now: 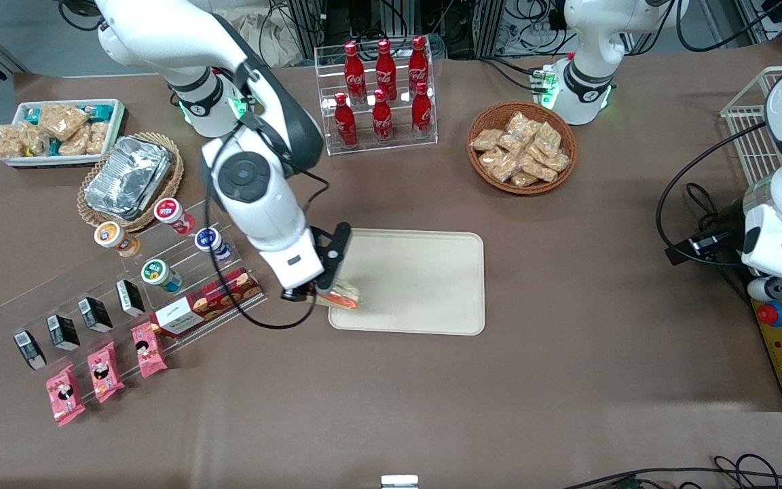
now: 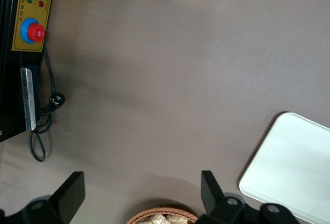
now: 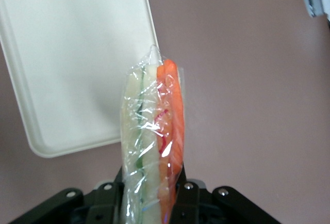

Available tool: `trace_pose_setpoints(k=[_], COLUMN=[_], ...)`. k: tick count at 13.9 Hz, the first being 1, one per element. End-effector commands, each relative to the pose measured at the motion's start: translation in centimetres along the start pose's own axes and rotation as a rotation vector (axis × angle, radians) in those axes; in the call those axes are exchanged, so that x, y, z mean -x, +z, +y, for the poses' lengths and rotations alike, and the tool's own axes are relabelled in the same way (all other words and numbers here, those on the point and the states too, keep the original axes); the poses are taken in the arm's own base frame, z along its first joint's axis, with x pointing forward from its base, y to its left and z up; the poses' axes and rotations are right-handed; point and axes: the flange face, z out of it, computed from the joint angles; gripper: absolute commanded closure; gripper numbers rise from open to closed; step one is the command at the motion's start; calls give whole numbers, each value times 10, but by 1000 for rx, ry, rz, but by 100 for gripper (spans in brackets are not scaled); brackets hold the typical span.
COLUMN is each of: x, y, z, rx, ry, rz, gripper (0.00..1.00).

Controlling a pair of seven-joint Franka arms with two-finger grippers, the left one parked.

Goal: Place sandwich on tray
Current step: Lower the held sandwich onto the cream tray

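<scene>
Front view: nearest the camera we see pink snack packets (image 1: pixel 102 377) lying in a row on the front step of a clear stepped rack, toward the working arm's end. Just above them the rack (image 1: pixel 126 285) holds small black cartons, round-lidded cups and a red biscuit box (image 1: pixel 208 303). Beside that rack we find the gripper (image 1: pixel 311 293) held well above the tray's (image 1: pixel 425 272) corner nearest the rack, its fingers clamped on the sandwich (image 1: pixel 342 296), which juts out over the cream surface above the rim. The right wrist view shows us the wrapped wedge (image 3: pixel 153 146) held edge-on between the two fingers, pale bread, green and orange layers under crinkled film, with the tray (image 3: pixel 67 53) and bare table below it; the sandwich is still clear of the tray. Farther from the camera we note a foil container (image 1: pixel 127 173) in a wicker basket, a white bin of snacks (image 1: pixel 58 130), a rack of red cola bottles (image 1: pixel 381 88), and a round basket of tan packets (image 1: pixel 522 147).
</scene>
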Motion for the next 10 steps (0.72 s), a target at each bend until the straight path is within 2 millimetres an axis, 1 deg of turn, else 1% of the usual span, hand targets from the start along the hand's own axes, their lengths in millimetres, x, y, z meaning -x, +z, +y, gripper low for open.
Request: trace_pose_setpoints(k=[1, 2, 3, 5, 8, 10], x=[-26, -34, -38, -42, -44, -45], y=[28, 38, 44, 69, 98, 109], z=[-15, -24, -23, -21, -20, -17], rx=[4, 7, 18, 18, 45, 81], ry=[-35, -44, -43, -48, -72, -92], rz=[3, -1, 8, 1, -11, -4], gripper=[63, 63, 63, 63, 63, 63])
